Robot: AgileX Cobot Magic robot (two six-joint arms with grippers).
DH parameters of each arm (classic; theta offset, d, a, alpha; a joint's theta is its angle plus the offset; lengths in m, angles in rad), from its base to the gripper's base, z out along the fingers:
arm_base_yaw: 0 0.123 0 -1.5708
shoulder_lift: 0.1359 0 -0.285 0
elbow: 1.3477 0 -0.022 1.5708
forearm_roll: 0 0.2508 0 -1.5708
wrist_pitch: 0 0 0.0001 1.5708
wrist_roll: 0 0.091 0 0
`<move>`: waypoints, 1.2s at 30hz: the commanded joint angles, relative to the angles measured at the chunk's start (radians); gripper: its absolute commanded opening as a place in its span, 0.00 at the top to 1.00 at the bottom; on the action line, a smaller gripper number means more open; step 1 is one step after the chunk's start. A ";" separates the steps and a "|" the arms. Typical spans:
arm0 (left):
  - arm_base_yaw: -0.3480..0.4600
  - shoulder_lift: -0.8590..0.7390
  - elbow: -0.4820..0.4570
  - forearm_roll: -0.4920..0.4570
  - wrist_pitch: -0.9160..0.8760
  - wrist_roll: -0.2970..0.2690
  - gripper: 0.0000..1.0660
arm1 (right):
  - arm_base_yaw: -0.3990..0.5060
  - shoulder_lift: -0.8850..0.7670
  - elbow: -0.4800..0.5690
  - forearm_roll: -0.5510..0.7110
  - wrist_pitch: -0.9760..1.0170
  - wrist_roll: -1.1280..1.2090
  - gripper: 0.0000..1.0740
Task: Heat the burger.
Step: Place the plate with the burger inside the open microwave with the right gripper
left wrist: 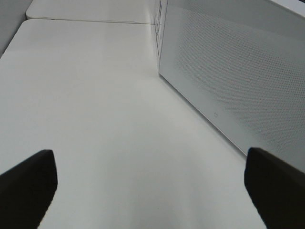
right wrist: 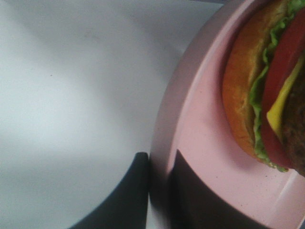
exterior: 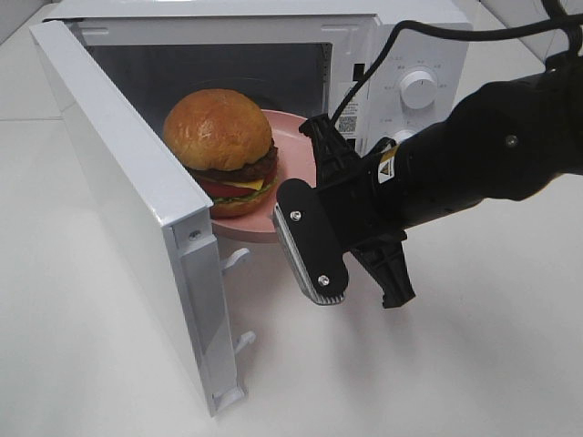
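Observation:
The burger [exterior: 223,150] has a golden-brown bun with patty, cheese, tomato and lettuce. It sits on a pink plate [exterior: 293,138] in the mouth of the open microwave [exterior: 419,36], and the plate's front rim sticks out past the opening. My right gripper [exterior: 316,132] is shut on the plate's right rim. The right wrist view shows the gripper [right wrist: 159,188] clamping the plate's rim [right wrist: 190,119], with the burger [right wrist: 267,86] close by. My left gripper [left wrist: 151,164] hangs open over the bare table with nothing between its fingers. The exterior view does not show it.
The microwave door [exterior: 118,182] stands swung open to the left, with its latch hooks facing the plate. Its outer face [left wrist: 238,81] fills the side of the left wrist view. A control dial [exterior: 419,88] is on the microwave's right panel. The white table [exterior: 474,364] surrounds everything.

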 commanded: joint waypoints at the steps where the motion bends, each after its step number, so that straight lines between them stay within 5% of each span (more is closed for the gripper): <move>1: -0.008 -0.015 0.001 -0.005 0.000 -0.001 0.06 | -0.004 0.014 -0.048 0.009 -0.063 -0.010 0.99; 22: -0.008 -0.015 0.001 -0.006 0.000 -0.001 0.06 | -0.079 0.136 -0.205 -0.005 0.005 -0.017 0.99; 36: -0.008 -0.015 0.001 -0.005 0.000 -0.001 0.06 | -0.079 0.164 -0.222 -0.030 -0.023 -0.017 0.99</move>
